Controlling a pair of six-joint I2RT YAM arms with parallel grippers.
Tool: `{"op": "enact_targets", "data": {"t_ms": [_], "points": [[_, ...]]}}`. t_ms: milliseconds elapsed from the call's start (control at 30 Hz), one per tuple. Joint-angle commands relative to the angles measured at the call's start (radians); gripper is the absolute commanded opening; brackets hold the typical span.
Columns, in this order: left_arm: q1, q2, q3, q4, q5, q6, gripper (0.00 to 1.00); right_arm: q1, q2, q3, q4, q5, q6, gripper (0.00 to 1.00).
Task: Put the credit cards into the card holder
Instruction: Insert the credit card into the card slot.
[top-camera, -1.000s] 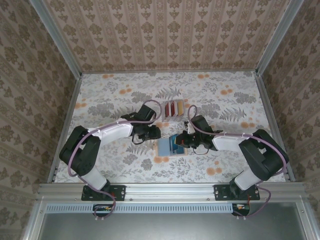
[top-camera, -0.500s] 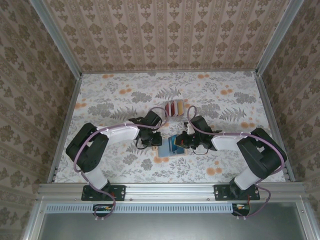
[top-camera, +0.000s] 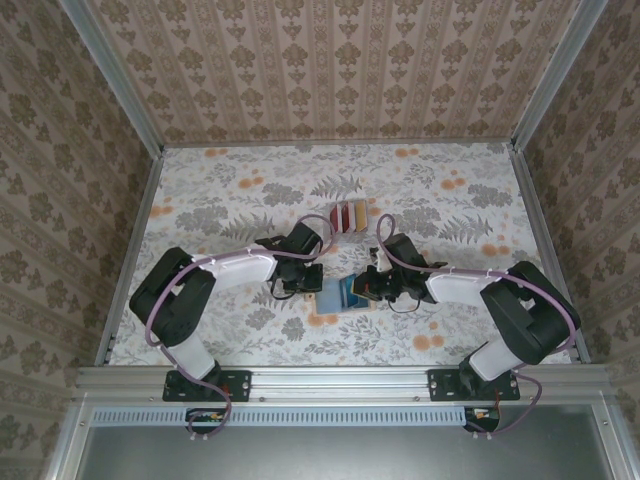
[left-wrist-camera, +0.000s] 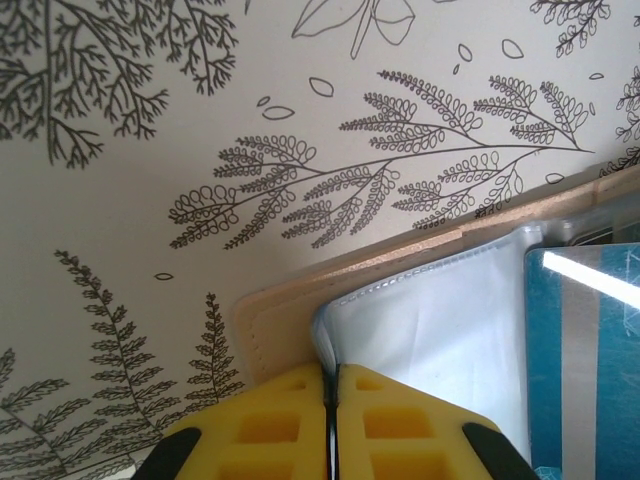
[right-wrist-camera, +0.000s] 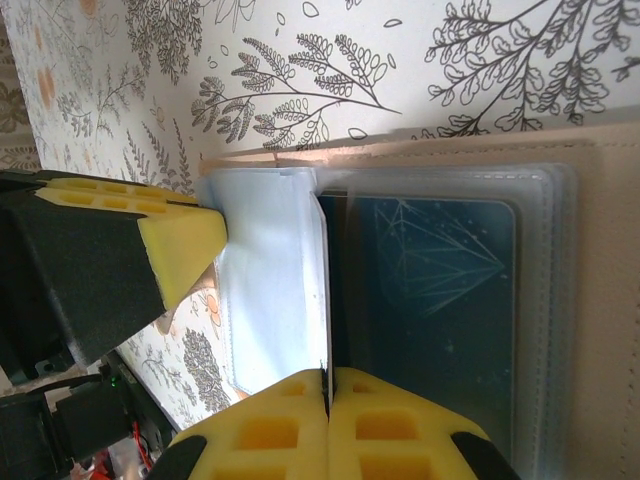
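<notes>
Pads of the left claw (left-wrist-camera: 330, 375) are clenched on the corner of a clear sleeve (left-wrist-camera: 430, 320) of the card holder (left-wrist-camera: 285, 325), which lies open on the surface (left-wrist-camera: 150, 180) between both arms. The right claw (right-wrist-camera: 325, 378) is pinched shut on a thin leaf seen edge-on; whether that is a sleeve or a card I cannot tell. A blue card (right-wrist-camera: 430, 290) lies under plastic. The sleeves look floppy and slick, the cards stiff and light, so each is best nipped by an edge. Farther back, more credit cards (top-camera: 347, 216) stand upright.

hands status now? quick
Left hand: shut, pinching the clear sleeve of the card holder.
Right hand: shut on a thin flap, edge-on; sleeve or card cannot be told.
</notes>
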Motion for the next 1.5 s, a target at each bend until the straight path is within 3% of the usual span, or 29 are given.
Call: {"op": "enact_targets", "data": {"t_ms": [0, 500, 833, 967, 1133, 1233, 1367, 1467], "points": [[-0.004, 0.016, -0.031, -0.025, -0.012, -0.016, 0.09, 0.010, 0.036, -0.009, -0.002, -0.015, -0.008, 0.07], [-0.006, 0.011, -0.035, -0.022, -0.014, -0.023, 0.08, 0.039, 0.136, 0.029, 0.024, -0.025, -0.002, 0.07], [-0.012, 0.015, -0.031, -0.023, -0.016, -0.024, 0.09, 0.133, 0.122, 0.166, -0.278, 0.179, -0.113, 0.08], [-0.011, 0.014, -0.035, -0.024, -0.019, -0.024, 0.09, 0.152, 0.110, 0.192, -0.346, 0.231, -0.134, 0.14], [-0.010, 0.007, -0.045, -0.022, -0.024, -0.025, 0.08, 0.156, 0.023, 0.199, -0.423, 0.314, -0.139, 0.31], [-0.011, 0.009, -0.047, -0.022, -0.024, -0.024, 0.08, 0.156, -0.030, 0.214, -0.479, 0.360, -0.156, 0.34], [-0.012, 0.007, -0.048, -0.017, -0.024, -0.026, 0.08, 0.154, -0.078, 0.223, -0.524, 0.401, -0.169, 0.35], [-0.011, 0.007, -0.046, -0.017, -0.023, -0.025, 0.08, 0.154, -0.083, 0.216, -0.515, 0.398, -0.166, 0.27]]}}
